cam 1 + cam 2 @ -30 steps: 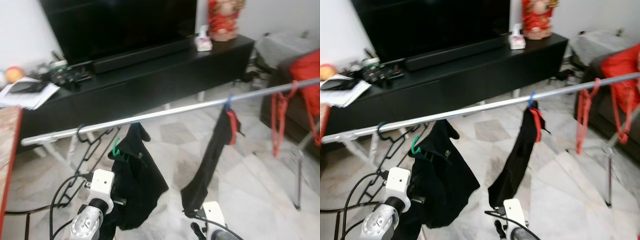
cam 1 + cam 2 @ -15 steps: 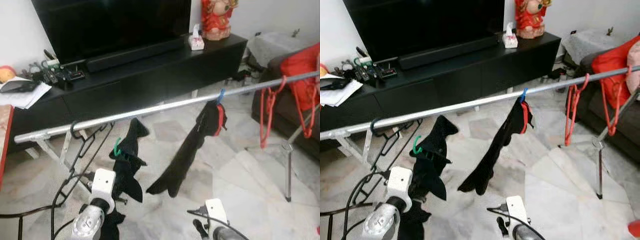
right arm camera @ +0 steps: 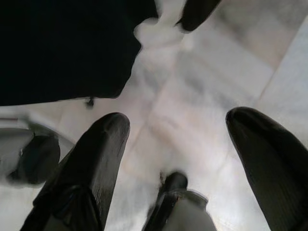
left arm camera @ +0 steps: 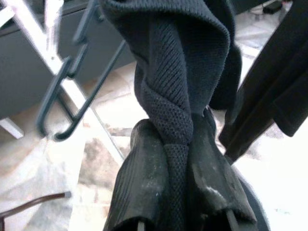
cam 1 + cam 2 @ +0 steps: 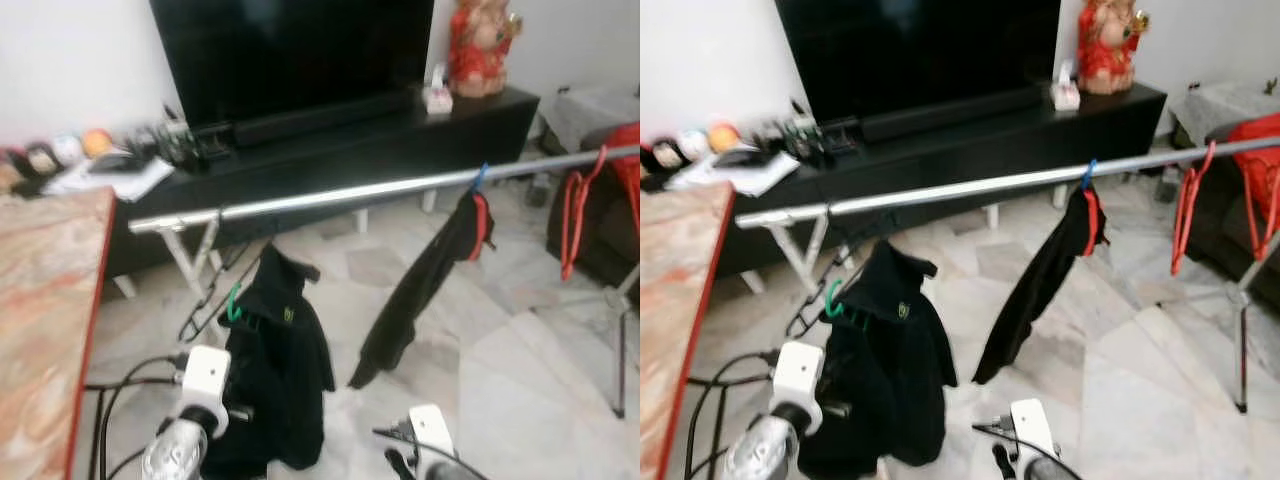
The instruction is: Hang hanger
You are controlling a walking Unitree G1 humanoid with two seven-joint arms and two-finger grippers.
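While the left gripper [image 4: 178, 192] pinches a twisted fold of the black garment [image 5: 280, 370], its fingers [image 4: 144, 187] are pressed against the knit fabric on both sides. This garment sits on a green hanger [image 5: 233, 303], whose hook shows at the collar, below the rail [image 5: 350, 193] and apart from it. The garment hangs just ahead of the left arm [image 5: 195, 420], low over the marble floor [image 5: 500, 370].

The right gripper [image 3: 178, 144] points down at the floor with its fingers [image 3: 96, 154] spread wide and nothing between them.

The rail runs across the room in front of a black TV cabinet [image 5: 400, 140]. A second dark garment [image 5: 425, 280] hangs from the rail on a blue hook [image 5: 479, 177], to the right of the held garment. Red hangers [image 5: 575, 215] hang farther right on the same rail. Empty dark hangers [image 4: 72, 86] hang near the rail's white leg [image 5: 195, 260], beside the held garment. A wooden tabletop [image 5: 45, 320] lies at the robot's left.
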